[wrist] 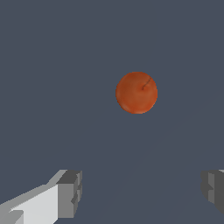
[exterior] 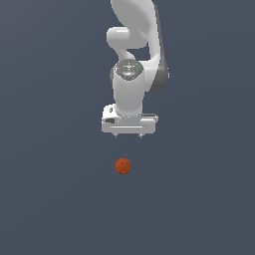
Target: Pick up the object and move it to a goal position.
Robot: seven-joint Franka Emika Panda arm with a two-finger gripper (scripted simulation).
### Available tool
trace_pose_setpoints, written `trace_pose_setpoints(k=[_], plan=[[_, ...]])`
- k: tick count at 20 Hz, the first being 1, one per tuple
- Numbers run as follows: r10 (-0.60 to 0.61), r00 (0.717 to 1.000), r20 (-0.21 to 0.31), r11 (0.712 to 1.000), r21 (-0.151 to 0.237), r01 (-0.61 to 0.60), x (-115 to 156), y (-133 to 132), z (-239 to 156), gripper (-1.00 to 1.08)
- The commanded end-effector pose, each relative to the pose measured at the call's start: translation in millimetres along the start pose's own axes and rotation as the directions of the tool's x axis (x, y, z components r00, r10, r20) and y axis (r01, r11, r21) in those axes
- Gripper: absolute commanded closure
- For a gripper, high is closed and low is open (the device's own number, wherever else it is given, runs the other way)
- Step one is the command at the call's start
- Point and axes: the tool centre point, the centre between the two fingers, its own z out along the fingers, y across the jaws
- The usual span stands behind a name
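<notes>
Your claw (exterior: 129, 135) hangs released, fingers (wrist: 70, 192) spread wide, clear of the orange-red ball (exterior: 123, 166) resting alone on the grey tabletop (exterior: 50, 199).

Your white arm (exterior: 132, 74) hangs down from above, with the wrist pointing straight at the floor. Your gripper (exterior: 129, 135) has its two fingers (wrist: 69, 192) spread wide apart (you see one on each side in the wrist view), and nothing is between them.
</notes>
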Motion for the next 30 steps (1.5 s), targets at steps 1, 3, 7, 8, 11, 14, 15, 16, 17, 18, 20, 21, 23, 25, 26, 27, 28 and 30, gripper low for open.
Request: trace_pose_setpoints(k=[1, 3, 7, 8, 11, 14, 15, 16, 17, 18, 20, 21, 23, 25, 26, 27, 28, 30], plan=[[0.000, 1.000, 0.000, 1.000, 0.000, 0.000, 0.0, 0.0, 0.0, -0.92], [-0.005, 1.000, 0.002, 1.000, -0.001, 0.005, -0.6, -2.7, -0.1, -0.92], [-0.042, 0.999, 0.016, 0.999, -0.007, 0.042, -5.3, -21.2, -0.6, -0.92], [-0.049, 0.999, 0.019, 0.999, -0.009, 0.049, -6.3, -24.7, -0.8, -0.92], [-0.054, 0.998, 0.021, 0.999, -0.010, 0.054, -7.0, -27.2, -0.9, -0.92], [-0.058, 0.998, 0.020, 0.998, -0.009, 0.058, -6.2, -26.0, -0.5, -0.92], [-0.063, 0.998, 0.020, 0.998, -0.010, 0.063, -5.8, -26.0, -0.2, -0.92], [-0.069, 0.997, 0.020, 0.998, -0.010, 0.069, -5.2, -25.9, 0.1, -0.92], [-0.076, 0.997, 0.020, 0.997, -0.010, 0.077, -4.6, -25.7, 0.5, -0.92], [-0.085, 0.996, 0.020, 0.996, -0.010, 0.085, -3.8, -25.4, 1.0, -0.92], [-0.105, 0.994, 0.020, 0.994, -0.010, 0.105, -1.8, -24.5, 2.2, -0.92], [-0.117, 0.993, 0.020, 0.993, -0.010, 0.117, -0.7, -24.0, 3.0, -0.92], [-0.145, 0.989, 0.020, 0.989, -0.010, 0.145, 1.9, -23.0, 4.6, -0.92], [-0.177, 0.984, 0.020, 0.984, -0.010, 0.177, 4.9, -21.8, 6.6, -0.92], [-0.195, 0.981, 0.020, 0.981, -0.010, 0.195, 6.6, -21.1, 7.7, -0.92], [-0.214, 0.977, 0.020, 0.977, -0.010, 0.215, 8.4, -20.3, 8.9, -0.92], [-0.235, 0.972, 0.020, 0.972, -0.010, 0.235, 10.3, -19.5, 10.2, -0.92], [-0.279, 0.960, 0.020, 0.960, -0.009, 0.279, 14.4, -17.6, 13.1, -0.92]])
